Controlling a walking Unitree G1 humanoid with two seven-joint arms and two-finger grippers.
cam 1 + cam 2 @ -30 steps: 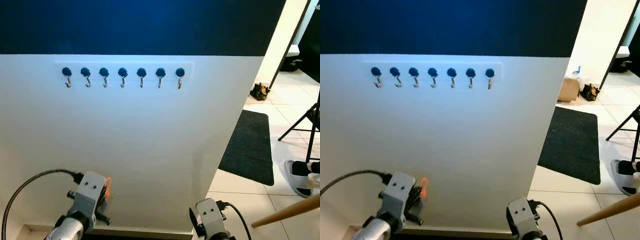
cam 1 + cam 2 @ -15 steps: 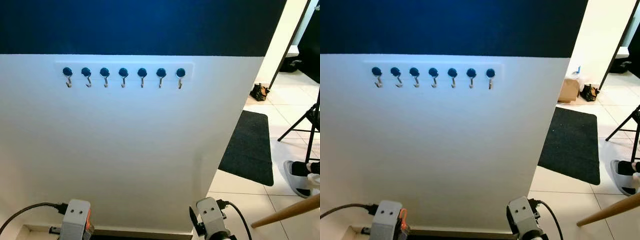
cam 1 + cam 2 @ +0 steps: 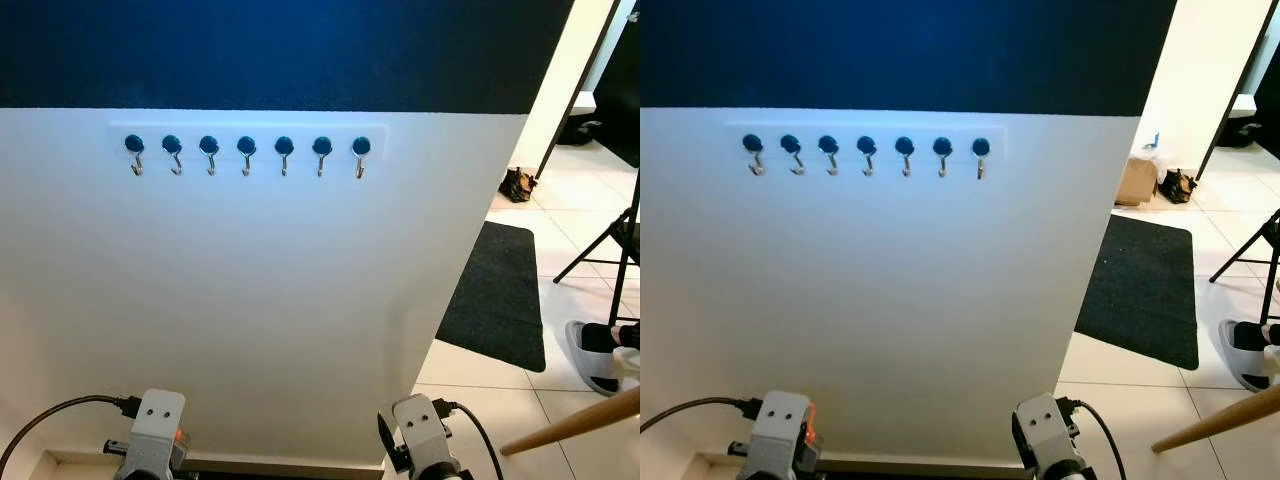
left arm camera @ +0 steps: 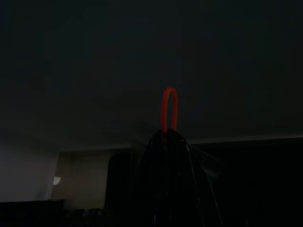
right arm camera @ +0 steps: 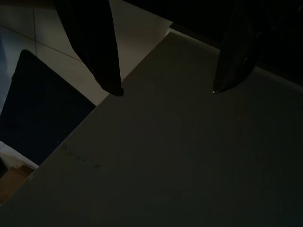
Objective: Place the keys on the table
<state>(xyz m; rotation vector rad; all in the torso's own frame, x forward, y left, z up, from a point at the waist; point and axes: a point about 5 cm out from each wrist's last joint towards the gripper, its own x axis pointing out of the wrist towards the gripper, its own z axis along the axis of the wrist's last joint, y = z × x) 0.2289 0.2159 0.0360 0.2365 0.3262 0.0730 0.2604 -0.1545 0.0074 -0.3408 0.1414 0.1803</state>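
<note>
In the dark left wrist view my left gripper [image 4: 168, 136] is shut, with a thin orange loop [image 4: 169, 108] standing out past its black fingertips. The keys on that loop are hidden inside the grip. The left arm's wrist [image 3: 153, 445] hangs low in front of the white wall, with a bit of orange [image 3: 808, 433] beside it. My right gripper [image 5: 165, 91] is open and empty, pointing at the wall's lower part near the floor. The right arm's wrist [image 3: 420, 440] is low at the bottom middle.
A white rack of several blue-knobbed hooks [image 3: 247, 148] is on the wall, all bare. Right of the wall's corner lie a tiled floor, a black mat [image 3: 498, 292], tripod legs [image 3: 612, 250], a person's slippered foot [image 3: 595, 352] and a wooden stick [image 3: 570, 425].
My left arm has dropped from beside the wall to the bottom edge of the eye views, taking the orange loop down with it. The right arm has not moved.
</note>
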